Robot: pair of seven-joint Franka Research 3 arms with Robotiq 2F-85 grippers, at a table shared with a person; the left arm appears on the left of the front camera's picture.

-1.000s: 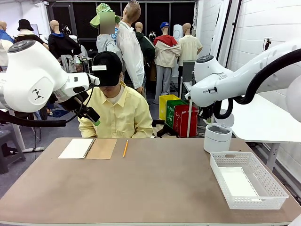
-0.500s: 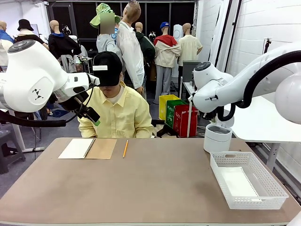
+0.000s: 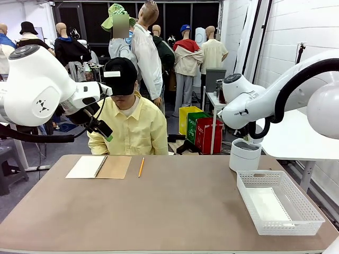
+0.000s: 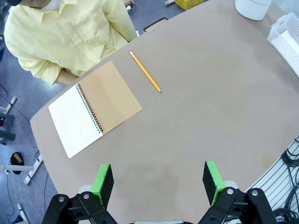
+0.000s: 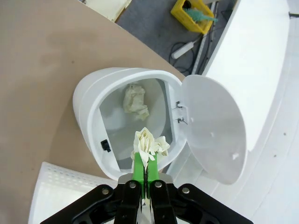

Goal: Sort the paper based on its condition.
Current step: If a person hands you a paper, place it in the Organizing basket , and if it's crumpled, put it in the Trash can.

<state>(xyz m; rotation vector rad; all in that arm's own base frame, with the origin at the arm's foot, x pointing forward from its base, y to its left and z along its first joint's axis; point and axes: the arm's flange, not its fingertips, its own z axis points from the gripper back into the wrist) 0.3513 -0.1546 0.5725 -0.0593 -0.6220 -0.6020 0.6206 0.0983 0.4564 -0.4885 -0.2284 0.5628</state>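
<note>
My right gripper (image 5: 145, 161) is shut on a crumpled wad of white paper (image 5: 149, 142), held just above the open mouth of a white bin (image 5: 84, 107). Another crumpled paper (image 5: 135, 102) lies inside the bin, whose lid (image 5: 215, 126) is swung open. In the front view the right arm hangs over the bin (image 3: 244, 154) at the table's far right. A smooth white paper sheet (image 3: 267, 203) lies in the white basket (image 3: 296, 222). My left gripper (image 4: 158, 184) is open and empty, high above the table's left side.
A spiral notebook (image 3: 98, 166) lies open at the far left, with a yellow pencil (image 3: 141, 166) beside it. A person in a yellow shirt (image 3: 132, 129) sits at the far side. The brown tabletop (image 3: 169, 206) is bare in the middle.
The right arm has shifted slightly right and down over the bin. The left arm has stayed still.
</note>
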